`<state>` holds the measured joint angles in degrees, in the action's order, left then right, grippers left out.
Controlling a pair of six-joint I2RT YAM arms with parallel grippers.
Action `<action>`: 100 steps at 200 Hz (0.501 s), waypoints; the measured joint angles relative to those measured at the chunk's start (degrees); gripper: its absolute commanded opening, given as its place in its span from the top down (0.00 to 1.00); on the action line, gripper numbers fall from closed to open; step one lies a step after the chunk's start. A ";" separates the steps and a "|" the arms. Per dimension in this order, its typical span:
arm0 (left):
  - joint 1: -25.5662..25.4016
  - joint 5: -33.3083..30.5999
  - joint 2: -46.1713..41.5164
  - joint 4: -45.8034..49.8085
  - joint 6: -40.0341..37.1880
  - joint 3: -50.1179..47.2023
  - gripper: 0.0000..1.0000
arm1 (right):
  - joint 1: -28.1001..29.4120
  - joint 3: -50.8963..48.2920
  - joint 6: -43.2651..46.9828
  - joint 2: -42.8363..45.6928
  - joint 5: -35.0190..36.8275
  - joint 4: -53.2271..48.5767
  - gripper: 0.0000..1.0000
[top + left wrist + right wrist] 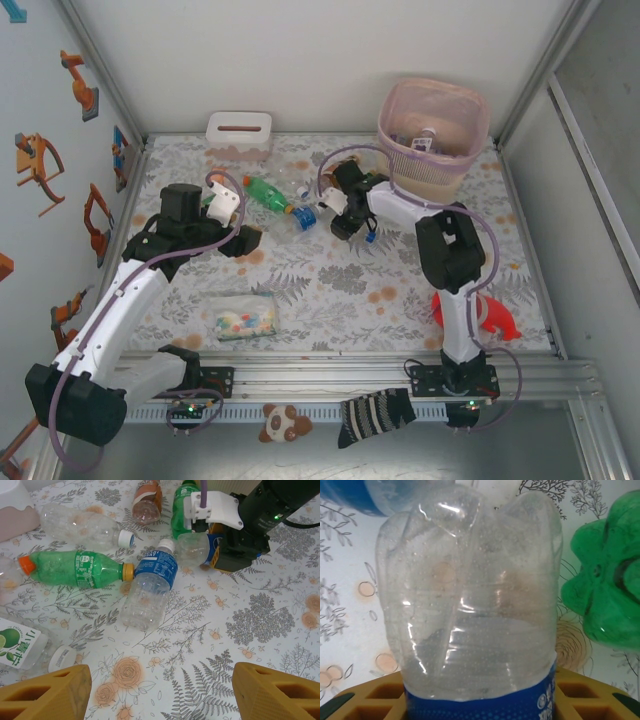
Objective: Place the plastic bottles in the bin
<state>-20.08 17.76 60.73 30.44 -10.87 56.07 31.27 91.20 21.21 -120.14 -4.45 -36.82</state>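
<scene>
Beside one green bottle (75, 570) (181, 511), the right claw (212, 550) holds one clear bottle (192, 547).

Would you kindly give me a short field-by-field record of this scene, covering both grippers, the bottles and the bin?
Left gripper: open, empty, above the table
Right gripper: jaws around a clear blue-labelled bottle; firmness of grip unclear
Loose bottles: several lying on the table, including a green bottle
Bin: upright at the far right corner

The clear plastic bottle (470, 605) is glossy, the table cover (340, 605) matt.
</scene>
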 measured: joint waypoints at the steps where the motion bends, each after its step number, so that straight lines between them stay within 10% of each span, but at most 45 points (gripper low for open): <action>1: 0.00 -0.02 0.00 0.00 -0.02 0.00 0.26 | 0.00 -0.02 -0.04 0.11 0.00 0.00 0.54; 100: 0.00 -0.22 0.00 0.00 -0.02 0.00 0.26 | 0.00 -3.37 -6.99 17.66 -7.85 -1.53 0.56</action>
<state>-20.08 17.54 60.73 30.44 -10.90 56.07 31.27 87.83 14.22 -102.48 -12.29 -38.35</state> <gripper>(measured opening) 0.740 0.459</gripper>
